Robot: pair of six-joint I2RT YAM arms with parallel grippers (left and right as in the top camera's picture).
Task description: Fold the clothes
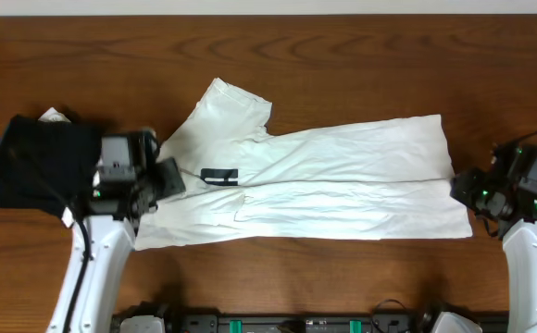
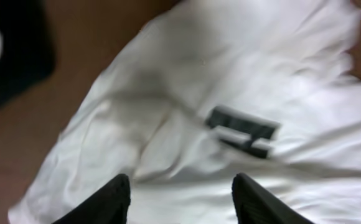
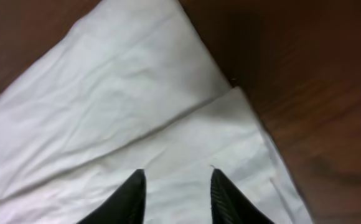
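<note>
White T-shirt [image 1: 324, 180] lies flat mid table [image 1: 343, 55], doubled lengthwise, long axis left-right. The collar end with dark neck label [image 1: 219, 175] sits at left gripper [image 1: 165, 178], the hem end at right gripper [image 1: 463, 190], so each arm is nearest its own end. Both sets of jaws are spread over the cloth, pinching nothing; can't tell if they touch it. Dark garment [image 1: 37, 171] lies far left, beside the left arm.

Left arm [image 1: 97, 268] ran from the near side, white link angled away and slightly right, dark wrist block on top. Left gripper [image 1: 169, 176] pointed right, tilted down, fingers [image 2: 115, 199] spread wide, gripping nothing. Right arm [image 1: 532, 268] ran from the near right side, leaning left. Right gripper [image 1: 461, 188] pointed left, fingers [image 3: 134, 193] parted, narrower gap, gripping nothing. Both grippers well above the table, well apart.
</note>
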